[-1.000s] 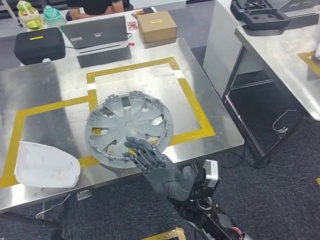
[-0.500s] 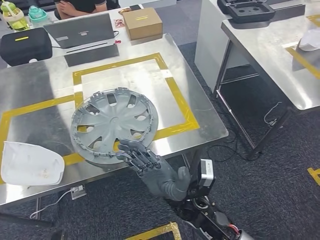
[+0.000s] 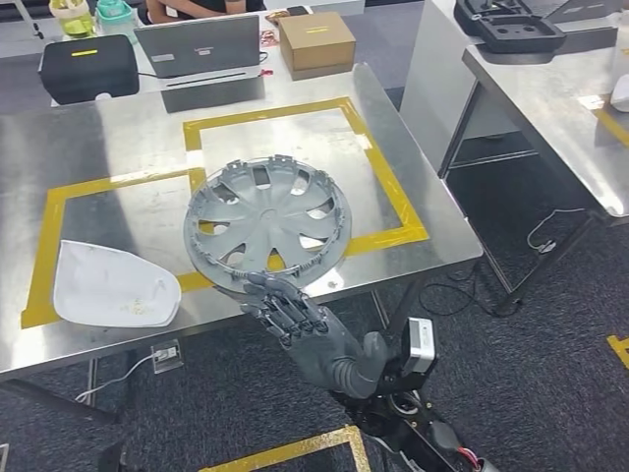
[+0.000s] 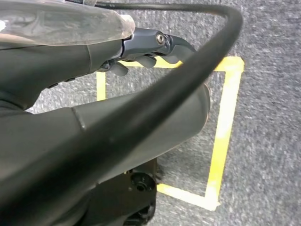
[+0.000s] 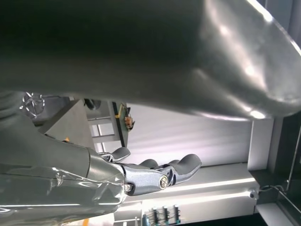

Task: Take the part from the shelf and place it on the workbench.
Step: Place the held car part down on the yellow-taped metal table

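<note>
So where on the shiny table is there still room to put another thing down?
The bare steel left of the round grey plastic wheel cover, above the yellow tape line, is free. So is the taped square's far part, behind the cover. The near edge is crowded: the white curved plastic shell, the cover's rim and the right robot hand beside it.

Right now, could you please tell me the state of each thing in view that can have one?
Wheel cover: flat on the workbench, its near rim just inside the edge.
Right hand: fingers out in front of that rim; contact unclear.
Left hand: hanging over the floor, grasp unclear.
White part: lying on the workbench.
Laptop: open.
Cardboard box: closed.
</note>
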`<state>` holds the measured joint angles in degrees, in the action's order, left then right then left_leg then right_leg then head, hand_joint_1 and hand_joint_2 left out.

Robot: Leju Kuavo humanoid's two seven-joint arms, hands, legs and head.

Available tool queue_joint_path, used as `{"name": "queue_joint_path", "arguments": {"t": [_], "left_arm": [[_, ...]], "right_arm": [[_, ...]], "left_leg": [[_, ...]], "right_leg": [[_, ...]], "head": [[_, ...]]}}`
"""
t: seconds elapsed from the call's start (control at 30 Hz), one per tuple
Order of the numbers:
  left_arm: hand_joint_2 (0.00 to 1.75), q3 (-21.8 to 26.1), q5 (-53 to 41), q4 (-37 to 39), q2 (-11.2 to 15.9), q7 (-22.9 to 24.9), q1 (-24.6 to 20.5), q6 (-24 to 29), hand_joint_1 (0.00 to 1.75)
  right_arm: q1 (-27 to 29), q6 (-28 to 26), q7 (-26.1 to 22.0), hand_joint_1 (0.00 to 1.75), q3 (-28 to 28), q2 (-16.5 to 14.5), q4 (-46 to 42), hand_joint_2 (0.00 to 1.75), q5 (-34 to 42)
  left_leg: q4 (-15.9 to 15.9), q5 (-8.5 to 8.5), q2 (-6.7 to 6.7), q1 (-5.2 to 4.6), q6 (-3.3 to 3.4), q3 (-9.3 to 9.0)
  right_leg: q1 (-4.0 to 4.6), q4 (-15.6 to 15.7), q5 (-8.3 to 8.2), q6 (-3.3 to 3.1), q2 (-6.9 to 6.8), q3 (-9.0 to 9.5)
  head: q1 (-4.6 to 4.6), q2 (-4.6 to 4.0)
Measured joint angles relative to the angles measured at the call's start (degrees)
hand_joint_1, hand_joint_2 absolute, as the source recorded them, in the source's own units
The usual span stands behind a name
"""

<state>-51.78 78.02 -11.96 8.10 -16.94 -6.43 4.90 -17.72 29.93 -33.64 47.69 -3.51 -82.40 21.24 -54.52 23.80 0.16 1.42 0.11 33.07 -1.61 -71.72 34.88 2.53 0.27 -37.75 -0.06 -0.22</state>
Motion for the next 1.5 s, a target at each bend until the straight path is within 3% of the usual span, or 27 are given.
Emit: {"name": "queue_joint_path", "arguments": {"t": [0.03, 0.07, 0.13, 0.2, 0.27, 0.33, 0.4, 0.47, 0.5, 0.53, 0.57, 0.63, 0.7, 0.77, 0.8, 0.87, 0.93, 1.0, 1.03, 1.07, 1.1, 1.17, 1.23, 1.27, 1.33, 1.4, 1.5], "left_arm": [[0.0, 0.0, 0.01, 0.0, 0.0, 0.0, 0.03, 0.01, 0.0], [0.0, 0.0, 0.01, 0.0, -0.01, 0.0, 0.05, 0.01, 0.0], [0.0, 0.0, 0.02, 0.0, -0.07, 0.0, 0.06, 0.01, 0.0], [0.0, 0.0, 0.08, 0.0, -0.16, 0.0, 0.08, 0.01, 0.0], [0.0, 0.0, 0.15, 0.0, -0.15, 0.0, 0.13, 0.0, 0.0], [0.0, 0.0, 0.17, 0.02, -0.03, 0.0, 0.24, 0.03, 0.0], [0.0, 0.0, 0.18, 0.04, -0.02, 0.0, 0.35, 0.07, 0.0], [0.0, 0.0, 0.21, 0.04, -0.05, 0.0, 0.37, 0.07, 0.0], [0.0, 0.0, 0.22, 0.04, -0.03, 0.0, 0.37, 0.07, 0.0], [0.0, 0.0, 0.23, 0.04, -0.01, 0.0, 0.37, 0.07, 0.0], [0.0, 0.0, 0.24, 0.04, 0.02, 0.0, 0.37, 0.07, 0.0], [0.0, 0.0, 0.27, 0.04, 0.05, 0.0, 0.34, 0.07, 0.0], [0.0, 0.0, 0.33, 0.04, 0.1, 0.0, 0.26, 0.07, 0.0], [0.0, 0.0, 0.38, 0.04, 0.15, 0.0, 0.25, 0.07, 0.0], [0.0, 0.0, 0.39, 0.04, 0.14, 0.0, 0.27, 0.07, 0.0], [0.0, 0.01, 0.42, 0.04, 0.09, 0.0, 0.22, 0.07, 0.0], [0.0, 0.02, 0.45, 0.04, 0.05, 0.0, 0.18, 0.07, 0.0], [0.0, 0.02, 0.53, 0.04, 0.05, 0.0, 0.21, 0.07, 0.0], [0.0, 0.02, 0.57, 0.04, 0.05, 0.0, 0.22, 0.07, 0.0], [0.0, 0.02, 0.59, 0.04, 0.05, 0.0, 0.22, 0.07, 0.0], [0.0, 0.02, 0.61, 0.04, 0.05, 0.0, 0.22, 0.07, 0.0], [0.0, 0.02, 0.66, 0.04, 0.04, 0.0, 0.24, 0.07, 0.0], [0.0, 0.02, 0.73, 0.04, 0.01, -0.01, 0.32, 0.07, 0.0], [0.0, 0.02, 0.75, 0.04, -0.02, -0.03, 0.36, 0.07, 0.0], [0.0, 0.02, 0.75, 0.04, -0.02, -0.1, 0.37, 0.07, 0.0], [0.0, 0.02, 0.75, 0.04, 0.0, -0.15, 0.41, 0.07, 0.0], [0.0, 0.02, 0.75, 0.04, 0.02, -0.17, 0.46, 0.07, 0.0]], "right_arm": [[0.0, 0.01, 0.0, 0.0, 0.0, 0.04, 0.0, 0.0, -0.02], [-0.01, 0.02, 0.0, 0.0, 0.01, 0.07, 0.0, 0.0, -0.04], [-0.11, 0.03, -0.01, 0.0, 0.02, 0.08, -0.01, 0.0, -0.11], [-0.3, 0.02, -0.05, 0.0, 0.03, 0.08, -0.02, 0.0, -0.21], [-0.42, -0.24, 0.0, 0.0, 0.03, 0.08, -0.02, 0.0, -0.49], [-0.47, -0.7, 0.19, 0.0, 0.04, 0.07, -0.02, 0.0, -0.88], [-0.59, -1.08, 0.35, 0.0, 0.07, 0.05, -0.01, 0.87, -1.11], [-0.65, -1.31, 0.51, 0.0, 0.07, 0.05, 0.01, 1.75, -1.25], [-0.64, -1.38, 0.57, 0.0, 0.07, 0.05, 0.04, 1.75, -1.31], [-0.63, -1.42, 0.58, 0.0, 0.08, 0.05, 0.09, 1.75, -1.34], [-0.62, -1.35, 0.52, 0.0, 0.08, 0.05, 0.15, 1.75, -1.29], [-0.63, -0.94, 0.29, 0.0, 0.09, 0.05, 0.24, 1.75, -1.0], [-0.71, -0.34, 0.08, 0.0, 0.07, 0.04, 0.25, 1.75, -0.61], [-0.84, 0.32, -0.03, 0.0, 0.07, 0.03, 0.26, 1.75, -0.26], [-0.88, 0.62, -0.05, 0.0, 0.07, 0.04, 0.27, 1.75, -0.08], [-0.91, 0.95, -0.1, 0.0, 0.05, 0.07, 0.29, 0.87, 0.15], [-0.92, 1.09, -0.14, 0.0, 0.03, 0.08, 0.31, 0.0, 0.25], [-0.92, 1.17, -0.15, 0.0, 0.02, 0.12, 0.37, 0.0, 0.42], [-0.91, 1.22, -0.14, 0.0, 0.02, 0.14, 0.43, 0.0, 0.56], [-0.91, 1.26, -0.13, 0.0, 0.02, 0.15, 0.51, 0.0, 0.71], [-0.92, 1.3, -0.12, 0.0, 0.02, 0.16, 0.57, 0.0, 0.85], [-1.06, 1.39, -0.09, 0.0, 0.03, 0.16, 0.61, 0.0, 1.11], [-1.37, 1.52, -0.06, 0.0, 0.07, 0.16, 0.62, 0.0, 1.3], [-1.51, 1.56, -0.03, 0.0, 0.08, 0.16, 0.62, 0.0, 1.36], [-1.65, 1.57, 0.01, 0.0, 0.13, 0.16, 0.63, 0.0, 1.39], [-1.68, 1.58, 0.04, 0.0, 0.17, 0.16, 0.64, 0.0, 1.46], [-1.65, 1.59, 0.05, 0.0, 0.26, 0.16, 0.74, 0.0, 1.56]], "left_leg": [[-0.03, -0.47, 0.03, -0.31, 0.1, 0.61], [-0.05, -0.93, 0.03, -0.6, 0.13, 1.19], [-0.07, -1.79, 0.01, -0.97, 0.05, 2.04], [-0.03, -2.69, 0.01, -1.14, -0.35, 2.47], [0.31, -3.74, 0.06, -1.07, -1.04, 2.59], [0.26, -3.68, -0.02, -0.99, -1.68, 2.95], [-3.31, 0.75, -0.16, -0.88, -2.12, 4.6], [-10.81, 6.99, -0.2, -0.59, -2.59, 6.8], [-14.25, 8.37, -0.2, -0.48, -2.84, 7.39], [-16.55, 8.24, -0.2, -0.39, -3.06, 7.36], [-16.75, 6.77, -0.2, -0.3, -3.22, 6.31], [-10.97, 3.42, -0.19, -0.1, -3.29, 1.08], [-2.23, 3.39, -0.24, -0.17, -2.89, -4.95], [1.68, 4.34, -0.31, -0.49, -2.1, -7.04], [1.87, 4.11, -0.25, -0.45, -1.52, -6.75], [1.97, 3.11, 0.06, -0.32, -0.4, -5.74], [2.04, 1.86, 0.42, -0.26, 0.39, -4.28], [1.97, 0.58, 0.7, -0.4, 0.6, -2.64], [1.91, -0.04, 0.89, -0.46, 0.57, -1.84], [1.82, -0.62, 1.09, -0.49, 0.47, -1.07], [1.72, -1.14, 1.32, -0.49, 0.32, -0.36], [1.41, -1.95, 1.8, -0.58, -0.11, 0.62], [1.17, -2.58, 2.49, -0.75, -0.75, 0.96], [1.19, -2.88, 2.95, -0.76, -1.14, 0.99], [1.16, -3.17, 3.51, -0.5, -2.05, 1.1], [-1.41, -0.26, 2.36, -0.31, -2.72, 2.24], [-12.56, 7.64, 0.44, -0.32, -3.02, 6.08]], "right_leg": [[0.17, -0.99, 0.1, -0.24, 0.0, 0.7], [0.37, 0.29, -0.9, -0.62, 0.0, 2.44], [1.01, 8.07, -3.53, -1.85, 0.01, 8.3], [1.68, 15.98, -4.17, -2.84, 0.03, 13.37], [2.09, 18.75, -4.23, -3.21, 0.08, 14.49], [1.86, 19.12, -5.4, -3.69, -0.1, 13.53], [1.45, 19.5, -6.97, -4.4, -0.4, 12.11], [1.46, 19.45, -8.49, -4.74, -0.51, 10.41], [1.47, 19.38, -9.23, -4.67, -0.53, 9.59], [1.47, 19.26, -9.95, -4.57, -0.55, 8.7], [1.44, 19.06, -10.59, -4.42, -0.57, 7.74], [1.39, 18.38, -11.54, -3.98, -0.59, 5.98], [1.56, 17.56, -12.13, -3.42, -0.62, 4.85], [1.67, 17.23, -12.83, -2.76, -0.68, 4.42], [1.66, 17.24, -13.22, -2.37, -0.68, 4.29], [1.53, 15.97, -11.69, -1.71, -0.52, 3.42], [1.32, 10.53, -6.02, -1.21, -0.41, 1.68], [1.14, 2.63, -1.01, -0.81, -0.42, 0.24], [1.06, 0.01, -0.56, -0.67, -0.42, 0.28], [1.02, -0.73, -1.49, -0.61, -0.44, 1.14], [0.99, 0.77, -3.26, -0.61, -0.53, 3.01], [1.1, 8.88, -5.67, -0.77, -1.79, 9.17], [1.42, 16.94, -5.13, -1.55, -3.24, 13.97], [1.65, 18.95, -4.61, -2.12, -3.44, 14.74], [1.78, 19.59, -5.14, -3.4, -2.6, 13.89], [1.7, 19.75, -6.33, -4.47, -1.77, 12.88], [1.76, 19.66, -8.03, -5.11, -0.34, 11.2]], "head": [[0.28, 0.0], [0.51, 0.0], [0.82, 0.0], [0.86, 0.0], [0.82, 0.0], [0.94, 0.0], [0.43, 0.0], [-0.36, 0.0], [-0.64, 0.0], [-0.85, 0.0], [-1.08, 0.0], [-1.59, 0.0], [-1.96, 0.0], [-1.84, 0.0], [-1.65, 0.0], [-1.35, 0.0], [-0.65, 0.0], [0.14, 0.0], [0.43, 0.0], [0.67, 0.0], [0.89, 0.0], [1.39, 0.0], [1.69, 0.0], [1.65, 0.0], [1.44, 0.0], [1.18, 0.0], [0.05, 0.0]]}}
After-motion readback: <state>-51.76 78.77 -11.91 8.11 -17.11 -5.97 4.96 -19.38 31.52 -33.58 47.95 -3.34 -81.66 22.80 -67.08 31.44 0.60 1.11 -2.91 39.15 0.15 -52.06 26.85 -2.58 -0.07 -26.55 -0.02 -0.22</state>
